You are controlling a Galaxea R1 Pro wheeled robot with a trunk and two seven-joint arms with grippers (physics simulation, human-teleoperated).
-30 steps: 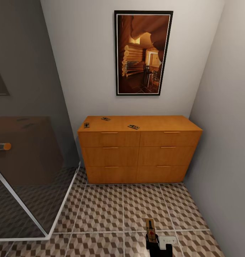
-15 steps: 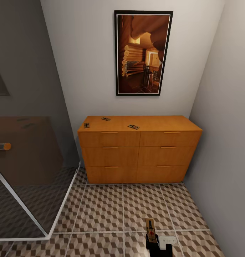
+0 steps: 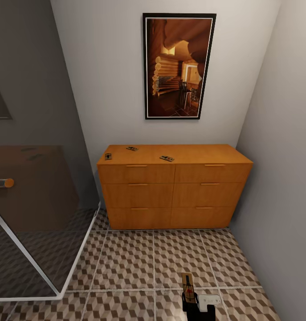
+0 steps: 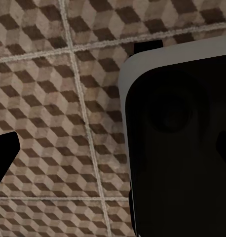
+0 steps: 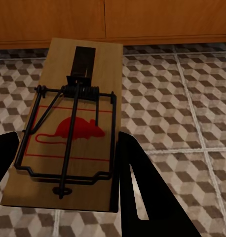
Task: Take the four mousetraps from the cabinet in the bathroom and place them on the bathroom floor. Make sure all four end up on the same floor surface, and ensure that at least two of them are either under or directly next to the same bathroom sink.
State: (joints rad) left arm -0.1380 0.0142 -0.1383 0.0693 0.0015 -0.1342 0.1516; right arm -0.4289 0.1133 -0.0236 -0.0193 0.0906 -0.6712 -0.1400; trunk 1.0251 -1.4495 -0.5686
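Three mousetraps (image 3: 108, 156) (image 3: 132, 148) (image 3: 166, 158) lie on the left half of the flat top of the orange-brown cabinet (image 3: 179, 191), whose six drawers are closed. A further mousetrap (image 3: 187, 285) is held low over the cube-patterned bathroom floor (image 3: 139, 263), well in front of the cabinet. My right gripper (image 3: 189, 298) is shut on it. In the right wrist view this mousetrap (image 5: 73, 128) shows its red mouse mark and wire bar between the dark fingers (image 5: 135, 187). My left gripper (image 4: 113, 148) hangs open over floor tiles (image 4: 54, 98).
A glass shower enclosure (image 3: 37, 214) with a white frame stands at the left, reaching to the cabinet's side. A grey wall (image 3: 282, 178) closes the right. A framed picture (image 3: 178, 66) hangs above the cabinet. A white and dark robot part (image 4: 182, 148) sits beside the left gripper.
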